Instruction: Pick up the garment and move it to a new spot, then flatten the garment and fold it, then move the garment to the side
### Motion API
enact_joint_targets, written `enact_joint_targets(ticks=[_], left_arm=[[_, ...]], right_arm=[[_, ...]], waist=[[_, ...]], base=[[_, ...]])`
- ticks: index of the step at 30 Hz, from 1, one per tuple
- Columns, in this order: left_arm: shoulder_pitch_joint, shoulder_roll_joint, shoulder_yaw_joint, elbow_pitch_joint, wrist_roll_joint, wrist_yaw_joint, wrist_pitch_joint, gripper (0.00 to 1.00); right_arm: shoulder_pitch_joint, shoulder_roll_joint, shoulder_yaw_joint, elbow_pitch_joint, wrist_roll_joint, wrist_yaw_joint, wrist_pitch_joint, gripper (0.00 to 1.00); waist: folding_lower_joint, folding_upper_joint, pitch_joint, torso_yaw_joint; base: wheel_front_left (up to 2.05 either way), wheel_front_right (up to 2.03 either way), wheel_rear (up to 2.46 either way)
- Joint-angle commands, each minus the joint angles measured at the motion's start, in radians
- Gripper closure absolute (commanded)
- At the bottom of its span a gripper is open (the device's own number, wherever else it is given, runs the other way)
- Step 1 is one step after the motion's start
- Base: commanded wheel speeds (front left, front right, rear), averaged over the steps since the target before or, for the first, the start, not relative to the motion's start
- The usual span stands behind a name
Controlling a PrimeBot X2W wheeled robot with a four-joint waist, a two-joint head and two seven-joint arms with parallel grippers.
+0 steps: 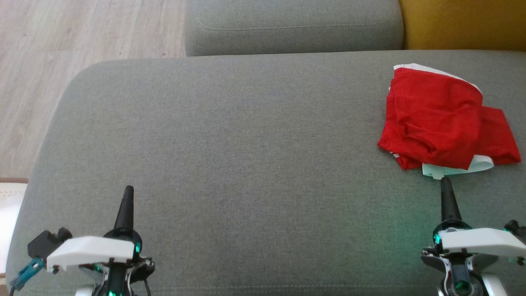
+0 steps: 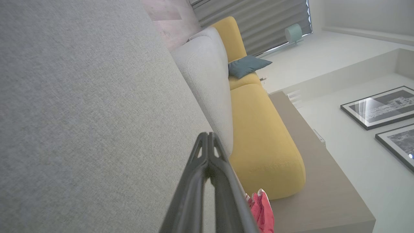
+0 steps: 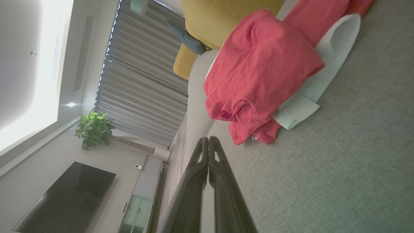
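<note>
the red garment [image 1: 439, 119] lies crumpled at the right of the head view, on the grey sofa [image 1: 246, 144]. the left end effector [image 1: 128, 190] is at the lower left, pinched tight and empty. the right end effector [image 1: 444, 181], also tight and empty, points at the garment from just below.

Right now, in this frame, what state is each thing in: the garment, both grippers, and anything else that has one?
Red and white fabric garment: crumpled in a heap, not yet folded, lying at the right end of the grey fabric sofa seat.
Left gripper: shut, empty, over bare seat.
Right gripper: shut, empty, tips just short of the garment.
Grey slatted blinds: drawn.
Black flat television screen: dark.
</note>
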Motion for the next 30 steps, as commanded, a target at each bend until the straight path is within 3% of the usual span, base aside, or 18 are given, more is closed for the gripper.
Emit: enact_joint_targets(ticks=[1, 30], left_arm=[[-0.058, 0.017, 0.030, -0.025, -0.028, -0.015, 0.009, 1.00], [-0.091, 0.018, 0.101, 0.016, -0.318, -0.045, 0.095, 1.00]], right_arm=[[-0.055, -0.018, 0.006, -0.030, 0.033, 0.000, 0.012, 1.00], [-0.081, -0.017, -0.046, -0.019, 0.356, -0.001, 0.097, 1.00]], waist=[[0.0000, 0.0000, 0.000, 0.000], [0.0000, 0.0000, 0.000, -0.004]], base=[[0.00, 0.00, 0.00], [0.00, 0.00, 0.00]])
